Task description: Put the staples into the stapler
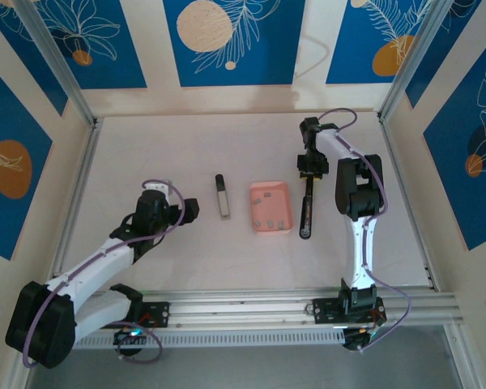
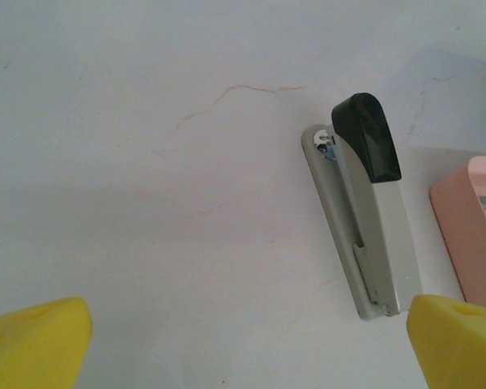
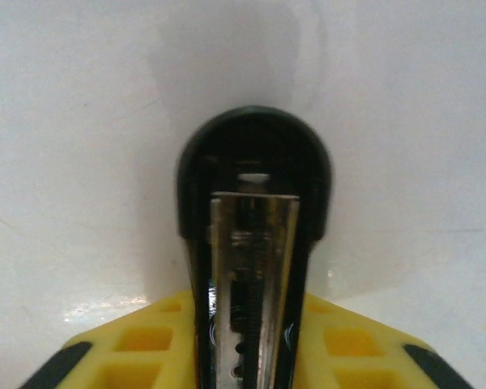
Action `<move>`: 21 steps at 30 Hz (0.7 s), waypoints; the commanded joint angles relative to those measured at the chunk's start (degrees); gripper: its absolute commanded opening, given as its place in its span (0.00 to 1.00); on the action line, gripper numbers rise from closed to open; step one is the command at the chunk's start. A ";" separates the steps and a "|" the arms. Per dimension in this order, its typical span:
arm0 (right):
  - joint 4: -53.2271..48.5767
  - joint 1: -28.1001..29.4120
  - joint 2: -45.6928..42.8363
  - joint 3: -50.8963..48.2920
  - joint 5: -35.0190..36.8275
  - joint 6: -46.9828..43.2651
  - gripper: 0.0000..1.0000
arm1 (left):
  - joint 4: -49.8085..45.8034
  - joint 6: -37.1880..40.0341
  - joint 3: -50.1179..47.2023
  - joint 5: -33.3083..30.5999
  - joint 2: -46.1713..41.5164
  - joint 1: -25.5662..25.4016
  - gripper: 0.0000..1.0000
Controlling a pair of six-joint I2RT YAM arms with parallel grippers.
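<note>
The right gripper (image 3: pixel 247 344) pinches the glossy black stapler (image 3: pixel 255 162) with its steel rail, beside a pink tray (image 1: pixel 271 188) of staples (image 1: pixel 270 223), while the left gripper (image 2: pixel 247 324) gapes wide near a grey black-capped bar (image 2: pixel 371 219).

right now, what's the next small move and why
Probably shift the left claw right, over the tray, to pick up staples. It hangs open and empty above the table, the staples lie in the tray, and the right claw clamps the bar with its channel showing open.
</note>
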 commanded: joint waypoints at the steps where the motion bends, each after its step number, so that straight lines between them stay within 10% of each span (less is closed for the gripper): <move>1: 1.65 -0.45 -1.81 -1.40 0.51 -0.50 0.22 | 1.55 2.23 -0.13 1.45 -0.28 0.78 0.99; 21: 26.27 4.55 -34.15 -35.99 -3.99 -6.12 0.12 | 2.46 3.25 1.76 12.08 -0.75 0.77 0.94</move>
